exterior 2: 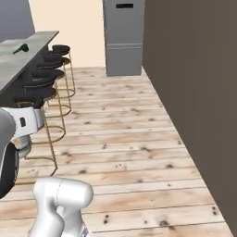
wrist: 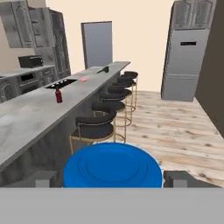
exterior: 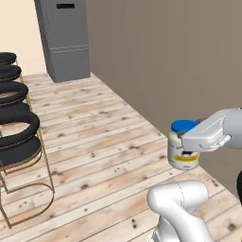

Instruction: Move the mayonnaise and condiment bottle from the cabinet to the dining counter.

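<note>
1. The short whitish blue-lidded mayonnaise jar (exterior: 182, 150) is held between the fingers of the two-finger gripper (exterior: 185, 152), above the plank floor (exterior: 104, 142).
2. The slim dark red condiment bottle (wrist: 58, 95) is stood on the long marble-topped dining counter (wrist: 30, 113).
3. Black-cushioned stools (wrist: 94, 127) are lined along the counter's side.

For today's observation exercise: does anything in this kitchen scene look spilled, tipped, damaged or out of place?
Nothing stands out. The mayonnaise sits upright in the gripper, the red bottle stands upright on the dining counter, and the stools are lined up beside it.
</note>
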{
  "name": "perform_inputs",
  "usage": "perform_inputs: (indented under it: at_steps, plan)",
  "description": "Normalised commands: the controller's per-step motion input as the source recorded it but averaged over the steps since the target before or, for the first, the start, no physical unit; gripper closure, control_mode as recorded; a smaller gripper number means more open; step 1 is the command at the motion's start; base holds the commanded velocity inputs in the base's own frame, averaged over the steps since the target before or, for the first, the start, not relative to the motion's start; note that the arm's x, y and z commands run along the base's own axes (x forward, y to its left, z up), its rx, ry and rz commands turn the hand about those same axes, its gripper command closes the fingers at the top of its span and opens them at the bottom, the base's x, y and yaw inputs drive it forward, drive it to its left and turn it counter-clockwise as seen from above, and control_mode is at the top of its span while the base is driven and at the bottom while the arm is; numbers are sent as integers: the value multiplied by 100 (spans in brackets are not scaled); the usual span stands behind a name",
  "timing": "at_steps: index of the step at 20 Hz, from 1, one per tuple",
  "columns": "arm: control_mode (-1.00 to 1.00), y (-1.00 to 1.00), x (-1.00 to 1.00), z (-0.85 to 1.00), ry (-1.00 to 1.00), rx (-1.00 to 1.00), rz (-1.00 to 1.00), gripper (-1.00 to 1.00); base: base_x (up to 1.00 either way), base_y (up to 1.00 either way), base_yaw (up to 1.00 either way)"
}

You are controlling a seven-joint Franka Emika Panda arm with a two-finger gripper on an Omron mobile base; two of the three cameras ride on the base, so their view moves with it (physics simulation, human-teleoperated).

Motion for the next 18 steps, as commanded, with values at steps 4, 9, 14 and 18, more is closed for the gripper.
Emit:
perform_inputs:
  at_steps: [4, 9, 14, 18]
  plan:
    - [100, 0, 0, 0, 0, 0, 0, 100, 89, -29, 39]
    - [100, 0, 0, 0, 0, 0, 0, 100, 90, -28, 41]
    - [100, 0, 0, 0, 0, 0, 0, 100, 90, -24, 42]
    - [100, 0, 0, 0, 0, 0, 0, 100, 88, -27, 42]
